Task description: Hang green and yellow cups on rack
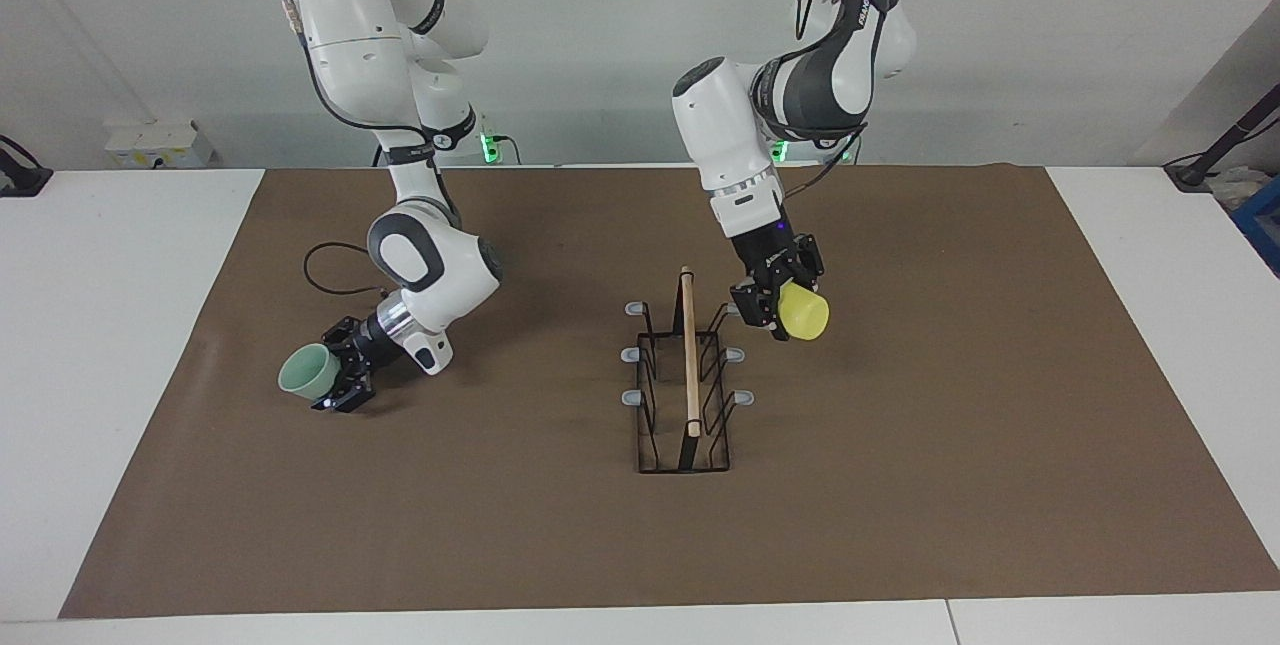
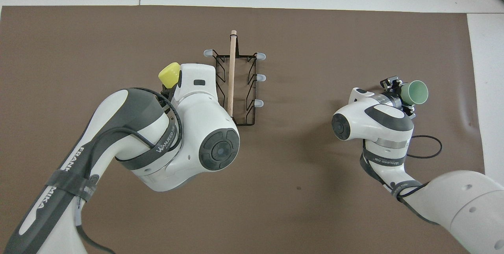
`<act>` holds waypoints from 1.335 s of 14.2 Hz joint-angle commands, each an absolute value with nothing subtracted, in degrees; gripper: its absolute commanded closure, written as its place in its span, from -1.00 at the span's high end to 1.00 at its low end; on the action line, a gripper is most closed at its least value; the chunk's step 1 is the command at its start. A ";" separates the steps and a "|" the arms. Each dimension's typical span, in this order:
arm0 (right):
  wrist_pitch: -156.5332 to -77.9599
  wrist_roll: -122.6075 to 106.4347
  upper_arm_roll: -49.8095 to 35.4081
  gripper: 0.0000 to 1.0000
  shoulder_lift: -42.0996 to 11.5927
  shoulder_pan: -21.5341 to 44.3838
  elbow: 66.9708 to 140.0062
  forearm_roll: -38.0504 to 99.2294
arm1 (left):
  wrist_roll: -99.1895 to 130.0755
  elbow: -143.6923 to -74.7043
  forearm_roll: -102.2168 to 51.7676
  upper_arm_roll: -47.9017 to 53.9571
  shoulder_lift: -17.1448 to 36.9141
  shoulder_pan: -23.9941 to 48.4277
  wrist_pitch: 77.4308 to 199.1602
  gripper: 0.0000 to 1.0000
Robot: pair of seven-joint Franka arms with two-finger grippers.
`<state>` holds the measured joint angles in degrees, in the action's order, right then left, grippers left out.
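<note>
2 small handleless tapered plastic cups, equal in size. The yellow cup is bright and opaque, tilted on its side in the air with its closed base pointing away from the rack; in the overhead view only its base end shows past the left arm's wrist. The left gripper is closed on it, fingers clamped at the rim end, and holds it over the brown mat just beside the rack's middle, on the left arm's side, about level with the middle peg there. The green cup is pale mint, also tipped sideways, mouth facing toward the right arm's end of the table so the hollow inside shows. The right gripper has its fingers closed on the cup's wall and holds it low over the mat, well apart from the rack. 1 rack: black wire frame standing upright mid-mat, 1 light wooden rod along the top, grey-tipped pegs sticking outward, 3 per side; all 6 show in the facing view, while in the overhead view the left arm covers part of 1 side. No cup on any peg. 2 arms, 2 grippers, each with 1 cup.
</note>
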<state>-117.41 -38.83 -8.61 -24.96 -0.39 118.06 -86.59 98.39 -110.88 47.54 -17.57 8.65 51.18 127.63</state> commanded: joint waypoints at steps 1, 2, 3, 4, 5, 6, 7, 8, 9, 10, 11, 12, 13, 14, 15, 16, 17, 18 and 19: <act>-117.69 -38.76 -9.14 -1.00 -22.42 -1.14 118.57 -84.92 | 102.46 -116.79 55.50 -18.28 4.66 52.73 130.77 -1.00; -118.21 -38.85 -9.14 -1.00 -21.63 -1.23 117.96 -82.99 | 106.05 -118.29 59.29 -18.19 4.05 52.65 132.96 -1.00; -118.82 -39.20 -9.14 -1.00 -20.58 -1.67 117.69 -80.97 | 108.17 -119.26 62.20 -18.19 3.78 52.73 134.63 -1.00; -119.70 -40.16 -9.23 -1.00 -19.70 -2.71 116.64 -79.03 | 108.80 -119.62 63.53 -18.11 3.61 52.82 135.08 -1.00; -121.45 -41.47 -9.32 -1.00 -18.21 -3.51 116.37 -75.71 | 108.81 -119.71 63.72 -18.11 3.69 53.52 135.17 -1.00; -123.55 -42.35 -9.32 -1.00 -16.71 -3.78 116.37 -72.02 | 108.98 -120.06 63.81 -18.11 3.95 54.05 135.18 -1.00; -124.44 -42.28 -9.32 -1.00 -15.48 -3.52 116.37 -68.33 | 109.16 -120.15 63.90 -18.11 4.13 54.66 135.18 -1.00; -124.63 -42.28 -9.40 -1.00 -14.51 -3.34 115.93 -64.72 | 109.51 -120.49 63.90 -18.19 4.13 55.36 135.18 -1.00; -124.98 -42.36 -9.40 -1.00 -13.37 -3.08 115.23 -59.82 | 110.56 -120.50 65.03 -18.11 4.13 55.55 135.18 -1.00; -125.42 -42.36 -9.49 -1.00 -12.14 -2.82 114.96 -54.55 | 113.09 -120.59 66.43 -18.11 3.96 55.55 135.26 -1.00; -125.77 -42.28 -9.93 -1.00 -10.82 -2.64 114.61 -49.45 | 114.25 -121.28 66.62 -18.02 3.69 55.81 135.26 -1.00; -125.77 -42.36 -10.28 -1.00 -9.85 -2.64 113.83 -45.13 | 114.78 -121.64 66.62 -18.02 3.60 56.68 135.52 -1.00; -125.86 -42.36 -10.28 -1.00 -8.63 -2.64 113.73 -40.65 | 115.83 -121.99 66.62 -18.02 3.52 56.69 135.96 -1.00; -126.03 -42.54 -10.37 -1.00 -7.57 -2.64 113.47 -35.56 | 116.19 -121.91 66.62 -17.93 3.52 56.78 136.14 -0.52; -126.99 -43.24 -10.37 -1.00 -6.34 -2.64 112.94 -30.81 | 116.28 -121.82 66.45 -17.76 3.60 56.78 136.23 0.31; -127.87 -44.46 -10.37 -1.00 -5.02 -2.81 112.94 -26.32 | 116.19 -121.82 66.36 -17.75 3.60 56.78 136.23 0.99; -127.88 -46.04 -10.37 -1.00 -3.88 -3.07 112.94 -21.49 | 115.93 -121.82 66.01 -17.67 3.60 56.78 136.23 1.00; -128.05 -47.45 -10.28 -1.00 -2.65 -3.34 112.94 -16.92 | 115.75 -121.38 65.57 -17.58 3.60 56.78 136.14 1.00; -128.14 -48.59 -10.28 -1.00 -1.94 -3.51 112.77 -13.48 | 115.58 -121.20 65.57 -17.58 3.69 56.78 136.06 1.00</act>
